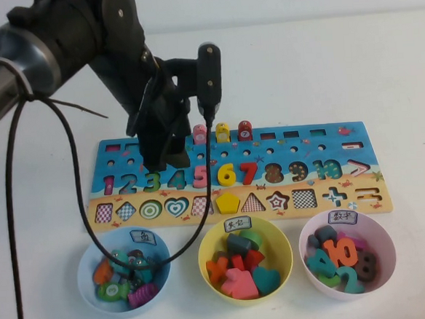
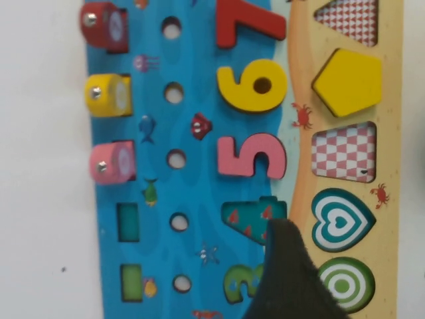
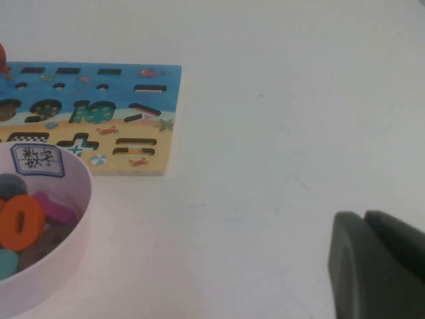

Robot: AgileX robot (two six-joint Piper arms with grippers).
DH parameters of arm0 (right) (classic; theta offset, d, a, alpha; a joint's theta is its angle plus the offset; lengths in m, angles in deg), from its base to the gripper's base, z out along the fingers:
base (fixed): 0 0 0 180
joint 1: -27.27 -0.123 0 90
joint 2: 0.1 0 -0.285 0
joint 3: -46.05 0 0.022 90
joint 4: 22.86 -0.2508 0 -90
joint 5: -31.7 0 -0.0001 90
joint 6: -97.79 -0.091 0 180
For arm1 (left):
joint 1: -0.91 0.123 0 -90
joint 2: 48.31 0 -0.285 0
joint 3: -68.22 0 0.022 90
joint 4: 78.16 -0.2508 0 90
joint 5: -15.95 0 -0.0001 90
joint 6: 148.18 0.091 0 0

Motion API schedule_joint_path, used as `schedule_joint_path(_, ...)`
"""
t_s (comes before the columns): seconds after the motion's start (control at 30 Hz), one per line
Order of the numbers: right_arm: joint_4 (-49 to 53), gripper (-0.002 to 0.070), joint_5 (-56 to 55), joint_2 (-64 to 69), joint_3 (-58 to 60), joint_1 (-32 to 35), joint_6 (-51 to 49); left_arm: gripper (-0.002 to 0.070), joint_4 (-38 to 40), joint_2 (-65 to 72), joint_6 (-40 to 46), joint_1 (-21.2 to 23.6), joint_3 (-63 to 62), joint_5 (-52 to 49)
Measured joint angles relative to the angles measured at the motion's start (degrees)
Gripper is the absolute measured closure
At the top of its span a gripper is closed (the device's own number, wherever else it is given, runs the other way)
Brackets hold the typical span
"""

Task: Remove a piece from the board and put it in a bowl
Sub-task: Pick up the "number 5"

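Approach step: my left pincer [image 1: 156,162] hovers over the board [image 1: 359,165] near the 4, jaws apart, empty. Piece [image 2: 252,156] sits slotted. Next: shift over it, descend, grip; bowl [image 1: 381,228] waits. Right pincer [image 3: 378,266] parked off-board, can't tell its gap.

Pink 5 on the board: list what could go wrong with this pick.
1. The left tool hangs over the 3 and 4, beside the pink 5; descending here misses it.
2. The yellow 6 sits close and could be nudged.
3. The pink bowl is already crowded, so pieces may spill.
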Motion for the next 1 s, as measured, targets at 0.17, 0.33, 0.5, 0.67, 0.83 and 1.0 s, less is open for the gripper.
schedule_joint_path(0.17,0.0,0.0694,0.0,0.0,0.0,0.0,0.0,0.0297,-2.1,3.4,0.9,-0.6,0.0,-0.2)
schedule_joint_path(0.33,0.0,0.0694,0.0,0.0,0.0,0.0,0.0,0.0286,-0.3,5.8,0.9,-1.2,0.0,3.0)
schedule_joint_path(0.5,0.0,0.0694,0.0,0.0,0.0,0.0,0.0,0.0157,1.5,7.2,-1.8,-1.2,0.0,4.4)
schedule_joint_path(0.67,-0.2,0.0694,0.0,0.0,0.0,0.0,0.0,0.0073,1.5,9.1,-3.6,-1.2,0.0,4.7)
schedule_joint_path(0.83,-0.2,0.0694,0.0,0.0,0.0,0.0,0.0,0.0063,1.5,9.8,-3.6,-1.2,0.0,5.4)
schedule_joint_path(1.0,-0.2,0.0694,0.0,0.0,0.0,0.0,0.0,0.0063,1.0,10.0,-3.6,-1.2,0.0,7.3)
